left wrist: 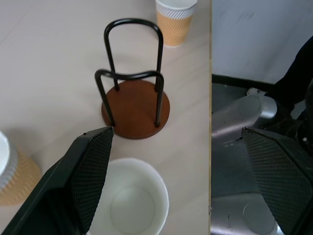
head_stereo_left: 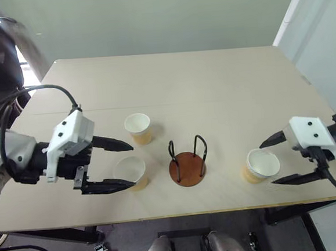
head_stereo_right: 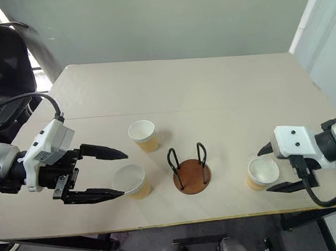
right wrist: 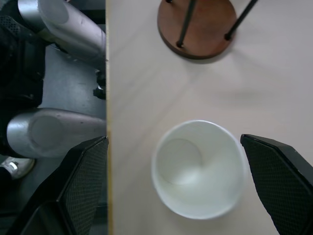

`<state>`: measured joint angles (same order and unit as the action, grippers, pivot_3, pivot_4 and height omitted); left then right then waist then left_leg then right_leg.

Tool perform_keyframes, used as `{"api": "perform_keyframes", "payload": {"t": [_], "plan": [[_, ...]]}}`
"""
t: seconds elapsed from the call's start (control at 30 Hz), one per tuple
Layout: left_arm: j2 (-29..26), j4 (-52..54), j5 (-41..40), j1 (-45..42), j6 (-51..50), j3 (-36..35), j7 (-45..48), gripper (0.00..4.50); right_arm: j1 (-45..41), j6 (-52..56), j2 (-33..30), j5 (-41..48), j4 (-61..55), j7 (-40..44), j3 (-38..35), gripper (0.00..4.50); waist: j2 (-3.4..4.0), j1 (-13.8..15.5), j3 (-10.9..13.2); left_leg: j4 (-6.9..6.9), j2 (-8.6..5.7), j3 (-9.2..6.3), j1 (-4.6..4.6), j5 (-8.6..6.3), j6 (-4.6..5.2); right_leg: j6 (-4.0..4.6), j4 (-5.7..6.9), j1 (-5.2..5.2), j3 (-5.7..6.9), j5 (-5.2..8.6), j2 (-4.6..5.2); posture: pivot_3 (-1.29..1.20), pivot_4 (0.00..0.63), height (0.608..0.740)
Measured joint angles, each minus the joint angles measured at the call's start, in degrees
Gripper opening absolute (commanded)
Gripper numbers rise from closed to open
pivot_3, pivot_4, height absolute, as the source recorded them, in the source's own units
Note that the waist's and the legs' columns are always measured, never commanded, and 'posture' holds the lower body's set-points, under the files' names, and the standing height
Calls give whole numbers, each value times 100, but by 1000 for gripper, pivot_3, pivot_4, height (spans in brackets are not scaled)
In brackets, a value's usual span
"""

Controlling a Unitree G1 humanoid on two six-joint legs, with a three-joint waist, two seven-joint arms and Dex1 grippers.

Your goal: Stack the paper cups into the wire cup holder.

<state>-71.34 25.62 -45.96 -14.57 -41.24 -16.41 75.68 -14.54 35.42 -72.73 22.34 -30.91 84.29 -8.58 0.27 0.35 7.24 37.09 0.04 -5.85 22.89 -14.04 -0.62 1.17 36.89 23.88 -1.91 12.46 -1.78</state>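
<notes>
Tan ribbed paper, three cups, all upright on the pale bench [head_stereo_left: 170, 79], mouths up. Left gripper [head_stereo_left: 129, 163] spread wide, holding nothing; one cup [head_stereo_left: 131, 172] sits just beyond its fingertips, near the lower one, not clearly touched. A second cup [head_stereo_left: 138, 128] stands a little past the upper finger of that gripper, farther back on the bench. Right gripper [head_stereo_left: 269, 163] also wide open and empty; the third cup [head_stereo_left: 261, 166] stands between its two fingertips, and in the right wrist view it stands clear of both. Wire cup holder [head_stereo_left: 187, 162], reddish-brown disc with black loops upright, stands between the two grippers, beyond the tips of both, somewhat nearer the left one. No cup in it. All three cups stand apart from one another, two of them near the bench's front edge.
</notes>
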Motion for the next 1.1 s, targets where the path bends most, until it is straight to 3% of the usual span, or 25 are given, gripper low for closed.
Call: {"api": "perform_keyframes", "payload": {"t": [0.27, 0.5, 0.87, 0.97, 1.1], "plan": [[64, -7, -167, -266, -67, 14, -79, 4500, 354, -17, -4, 21, -136, -329, 37, 4456, -10, 6, 5, 5, -7, -2, 7, 2, 16, -16, -5, 0, -8, -8, 0, 0, 150, 740], [79, 20, -979, -413, -439, -742, -116, 4500, 449, -226, -54, -74, -18, -438, 171, 4456, -10, 10, 5, 4, -7, 1, 5, -5, 25, -28, -4, 0, -9, -7, 0, 0, 150, 740], [107, 158, -1131, 73, -532, -1345, -225, 4500, 509, -401, -62, -251, 103, -569, 588, 4456, -11, 9, 5, 9, -7, 1, 3, -2, 30, -30, -3, -4, -9, -8, 0, 0, 150, 740], [107, 191, -1155, 112, -541, -1422, -243, 4500, 492, -468, -61, -363, 130, -651, 750, 3856, -12, 9, 4, 12, -7, 1, 2, -1, 32, -30, -1, -4, -9, -10, 0, 0, 150, 740], [107, 222, -1232, 142, -558, -1446, -319, 4500, 467, -590, -56, -575, 146, -703, 999, 2437, -12, 9, 4, 15, -7, 1, 2, 0, 33, -29, 1, -4, -9, -12, 0, 0, 150, 740]]}}
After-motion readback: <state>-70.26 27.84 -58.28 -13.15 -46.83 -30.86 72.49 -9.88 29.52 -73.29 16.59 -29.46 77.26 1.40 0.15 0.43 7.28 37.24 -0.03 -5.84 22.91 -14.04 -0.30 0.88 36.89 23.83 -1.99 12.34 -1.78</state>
